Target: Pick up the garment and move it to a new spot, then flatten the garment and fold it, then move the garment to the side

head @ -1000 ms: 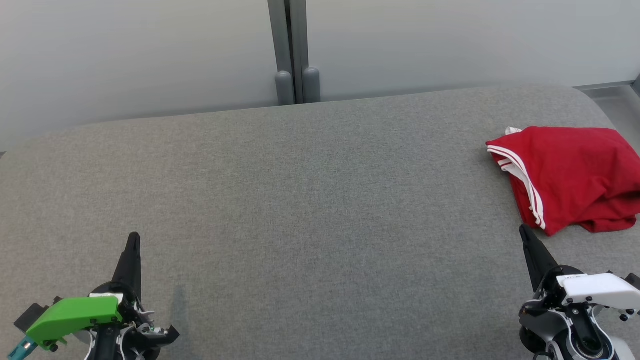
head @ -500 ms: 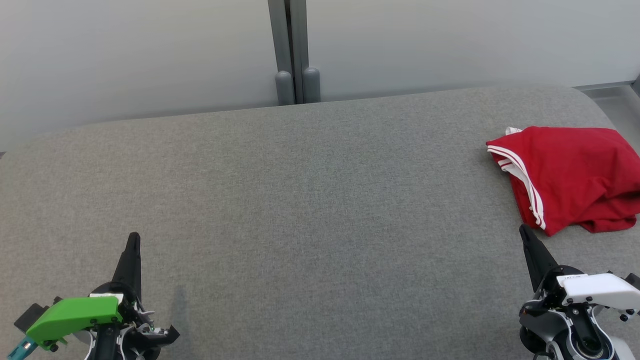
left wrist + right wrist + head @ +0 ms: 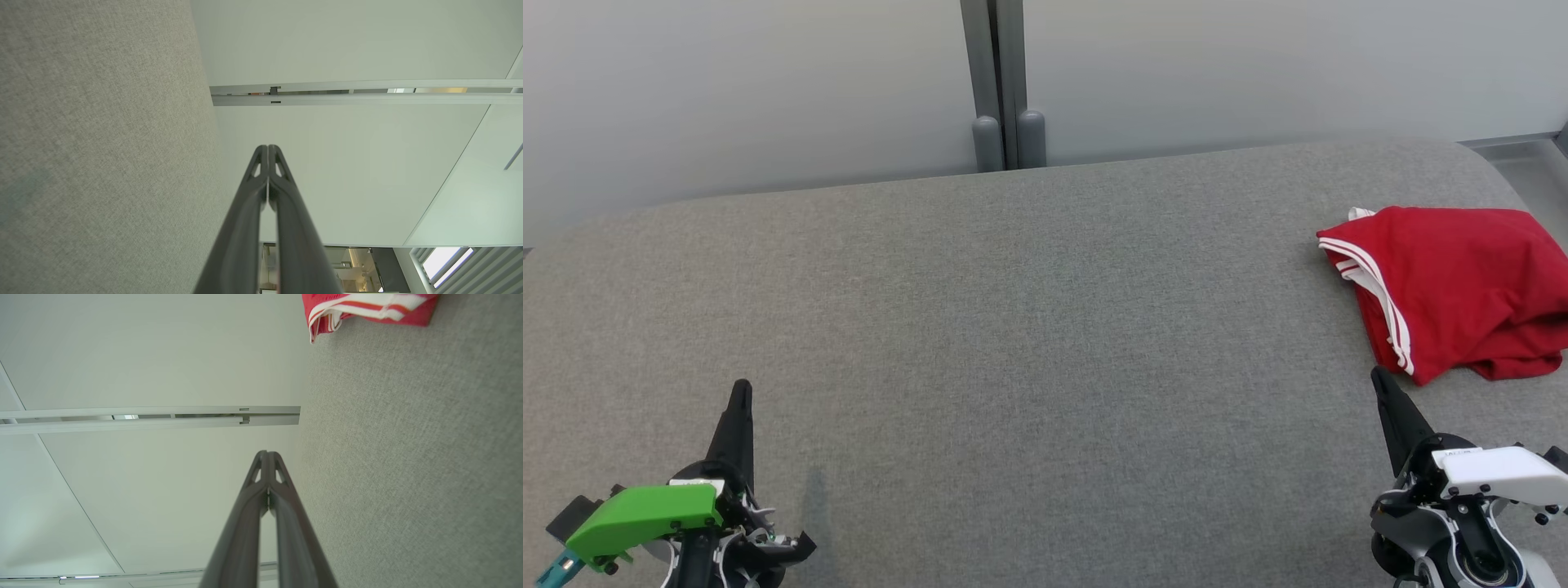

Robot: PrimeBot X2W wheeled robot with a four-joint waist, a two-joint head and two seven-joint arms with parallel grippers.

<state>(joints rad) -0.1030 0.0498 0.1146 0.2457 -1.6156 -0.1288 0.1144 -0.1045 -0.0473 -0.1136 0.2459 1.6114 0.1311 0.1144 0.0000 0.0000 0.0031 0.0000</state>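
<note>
You are looking at the red garment point(image 3: 1454, 286) lying loosely folded at the far right of the grey counter point(image 3: 1029, 327), its white-striped edge facing the middle. Your left fingers point(image 3: 737, 425) are sitting pressed together at the near left, holding nothing. Your right fingers point(image 3: 1398, 416) are likewise closed and empty, their tips pointing just short of the garment's near corner.

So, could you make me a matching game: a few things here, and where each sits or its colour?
1 garment
2 left gripper
3 right gripper
4 post

a lower right, white cover
b far right, red
c back middle, grey
d lower left, green cover

Pairs: 1-b, 2-d, 3-a, 4-c
</note>
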